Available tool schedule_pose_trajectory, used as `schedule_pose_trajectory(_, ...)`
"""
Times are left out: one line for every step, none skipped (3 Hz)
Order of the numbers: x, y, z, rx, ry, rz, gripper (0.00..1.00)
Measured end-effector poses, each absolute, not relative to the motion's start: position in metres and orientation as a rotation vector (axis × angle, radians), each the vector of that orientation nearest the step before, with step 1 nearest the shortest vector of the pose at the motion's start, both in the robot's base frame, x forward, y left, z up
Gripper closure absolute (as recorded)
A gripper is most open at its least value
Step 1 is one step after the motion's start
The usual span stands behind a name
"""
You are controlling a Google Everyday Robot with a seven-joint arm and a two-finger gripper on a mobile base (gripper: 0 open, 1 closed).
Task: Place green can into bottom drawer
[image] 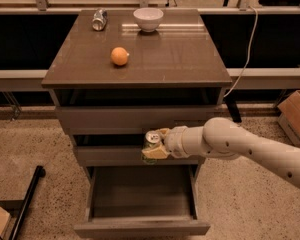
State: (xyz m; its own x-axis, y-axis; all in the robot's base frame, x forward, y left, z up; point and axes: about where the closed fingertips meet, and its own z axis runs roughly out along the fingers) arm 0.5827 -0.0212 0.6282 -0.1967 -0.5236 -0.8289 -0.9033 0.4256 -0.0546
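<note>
Just below centre of the frame, the gripper [153,149] is pinched around the green can [151,136], its tan fingers clasping the sides so that mostly the silver top and a sliver of green at the base show. The can stands roughly upright in the air, level with the middle drawer [110,155] front and above the rear edge of the bottom drawer [140,194], which is pulled out toward the lower edge of the frame. The white arm [240,146] reaches in from the right.

On the cabinet top [185,59] in the upper half sit an orange [119,56], a white bowl [148,19] and a crushed silver can [99,20], all well apart from the action.

The carry looks like the step in hand. The next move likely calls for bringing the can forward and down into the drawer, then releasing it.
</note>
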Motion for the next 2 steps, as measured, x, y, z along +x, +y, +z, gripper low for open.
schedule_pose_trajectory(0.587,-0.017,0.597,-1.174,1.830,0.607,1.00)
schedule_pose_trajectory(0.590,-0.021,0.509,-1.120,1.875,0.700,1.00)
